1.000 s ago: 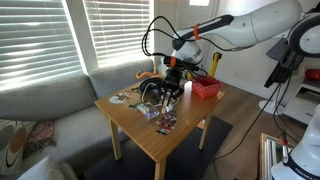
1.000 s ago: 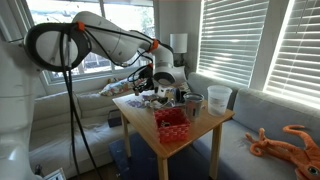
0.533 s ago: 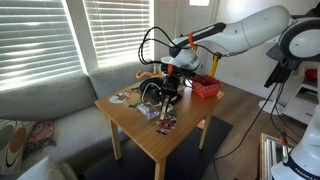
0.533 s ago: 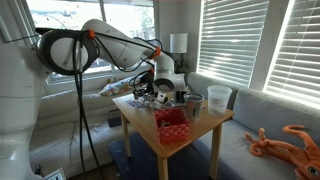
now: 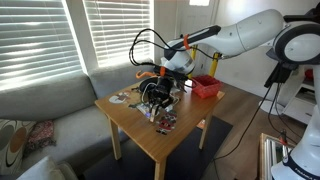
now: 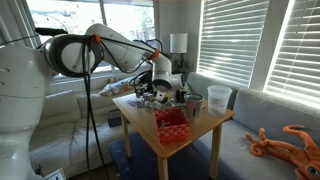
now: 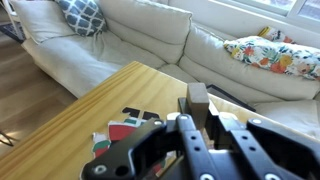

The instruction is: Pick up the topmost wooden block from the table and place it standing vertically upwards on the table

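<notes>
Looking through the wrist view, we saw the wooden block [image 7: 198, 98] standing upright between the tips of the gripper [image 7: 200, 122]. Its fingers were clenched against the block's two sides, over the far part of the table [image 7: 80, 125], with the cream sofa [image 7: 150, 40] beyond. Whether the block's base touched the top we could not tell. In both exterior views the gripper [image 5: 158, 92] [image 6: 160, 88] hung low over the cluttered middle of the table [image 5: 130, 125] [image 6: 205, 128], and the first showed the block at its tips. Those views did show a red basket [image 5: 205, 88] [image 6: 172, 122] on the table, apart from the gripper, which the wrist view missed. Against the frame a second earlier, the arm's wrist [image 5: 182, 50] had sunk and shifted left, while the basket had stayed put.
</notes>
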`<state>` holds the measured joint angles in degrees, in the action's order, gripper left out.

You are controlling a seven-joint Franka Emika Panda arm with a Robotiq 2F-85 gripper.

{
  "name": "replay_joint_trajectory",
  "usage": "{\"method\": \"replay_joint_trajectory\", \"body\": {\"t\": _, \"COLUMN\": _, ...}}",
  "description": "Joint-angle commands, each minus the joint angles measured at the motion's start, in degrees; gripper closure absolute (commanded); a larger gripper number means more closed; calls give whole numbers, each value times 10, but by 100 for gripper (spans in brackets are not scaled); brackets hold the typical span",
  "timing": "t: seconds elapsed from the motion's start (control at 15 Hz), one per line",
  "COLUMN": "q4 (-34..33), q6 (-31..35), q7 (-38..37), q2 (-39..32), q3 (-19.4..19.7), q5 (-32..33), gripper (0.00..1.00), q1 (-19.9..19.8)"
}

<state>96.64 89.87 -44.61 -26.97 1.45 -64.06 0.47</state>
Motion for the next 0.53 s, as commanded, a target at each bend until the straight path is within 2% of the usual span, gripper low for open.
{"method": "replay_joint_trajectory", "body": {"t": 0.0, "q4": -21, "q6": 16, "q7": -16, "q2": -17, "q3": -5, "q5": -38, "gripper": 96, "q1": 1}}
{"method": "replay_joint_trajectory", "body": {"t": 0.47, "q4": -25, "q6": 20, "q7": -37, "q2": -33, "q3": -5, "q5": -53, "gripper": 96, "q1": 4}}
